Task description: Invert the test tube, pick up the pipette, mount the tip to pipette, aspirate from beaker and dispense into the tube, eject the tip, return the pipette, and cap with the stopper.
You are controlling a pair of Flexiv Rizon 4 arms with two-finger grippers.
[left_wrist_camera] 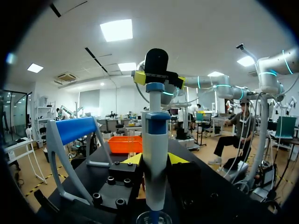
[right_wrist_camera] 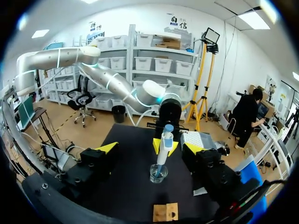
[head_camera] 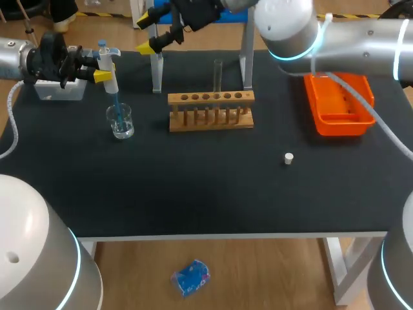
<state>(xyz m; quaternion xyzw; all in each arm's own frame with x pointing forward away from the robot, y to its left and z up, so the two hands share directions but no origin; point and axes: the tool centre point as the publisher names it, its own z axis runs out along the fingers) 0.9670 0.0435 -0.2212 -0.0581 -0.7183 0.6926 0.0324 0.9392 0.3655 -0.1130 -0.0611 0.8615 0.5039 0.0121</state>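
My left gripper (head_camera: pixel 102 66) is shut on the white and blue pipette (head_camera: pixel 110 72), which stands upright with its blue tip down in the glass beaker (head_camera: pixel 120 121). In the left wrist view the pipette (left_wrist_camera: pixel 155 154) fills the space between my left gripper's (left_wrist_camera: pixel 155 161) yellow fingers. A clear test tube (head_camera: pixel 218 75) stands upright in the wooden rack (head_camera: pixel 211 110). The white stopper (head_camera: pixel 288 158) lies on the mat, right of the middle. My right gripper (head_camera: pixel 147 32) hangs open at the far edge, holding nothing. In its own view my right gripper (right_wrist_camera: pixel 150 149) faces the pipette (right_wrist_camera: pixel 163 148) and beaker (right_wrist_camera: pixel 158 173).
An orange tray (head_camera: pixel 339 103) sits at the right rear. The pipette stand (head_camera: pixel 157 71) with its blue top bar (left_wrist_camera: pixel 74 129) rises behind the rack. A white tip box (head_camera: pixel 59 88) stands at the far left, under my left arm.
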